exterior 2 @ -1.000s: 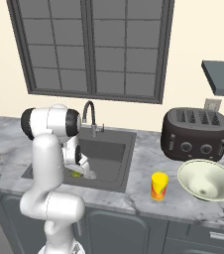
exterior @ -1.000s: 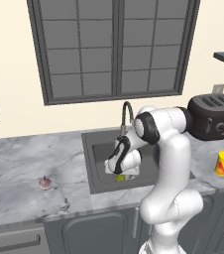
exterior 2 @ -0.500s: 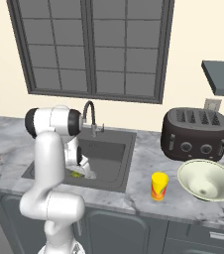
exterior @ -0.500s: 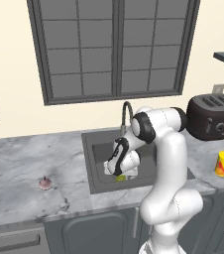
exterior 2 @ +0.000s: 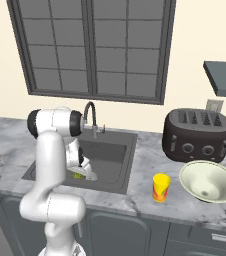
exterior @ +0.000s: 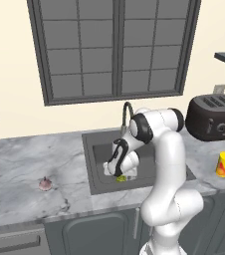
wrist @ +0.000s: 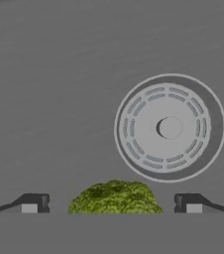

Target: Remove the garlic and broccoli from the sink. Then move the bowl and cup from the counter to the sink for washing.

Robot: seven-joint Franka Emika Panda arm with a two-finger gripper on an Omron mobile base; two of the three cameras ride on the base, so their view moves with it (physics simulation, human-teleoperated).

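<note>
Kitchen: I see a marble counter (exterior: 20, 169) under a dark-framed window (exterior: 114, 47), with a black toaster (exterior 2: 197, 135) at the back right.
Sink: I have the dark basin (exterior: 97, 149) at centre, its gooseneck tap (exterior 2: 91, 117) at 12 o'clock of the bowl.
Gripper: I have my gripper (wrist: 111, 203) low inside the sink, fingers (wrist: 32, 203) spread wide, gripping nothing.
Broccoli: it sits on the sink floor (wrist: 115, 197) between my two fingertips; I cannot tell if they touch it.
Drain disc: pale grille (wrist: 169, 128) at about 1 o'clock from the broccoli in the hand view.
Garlic: on the counter (exterior: 45, 184), at 9 o'clock of the sink.
Cup: yellow, on the counter (exterior 2: 160, 187), at 3 o'clock of the sink.
Bowl: just beyond the cup (exterior 2: 210, 181), also at 3 o'clock.
</note>
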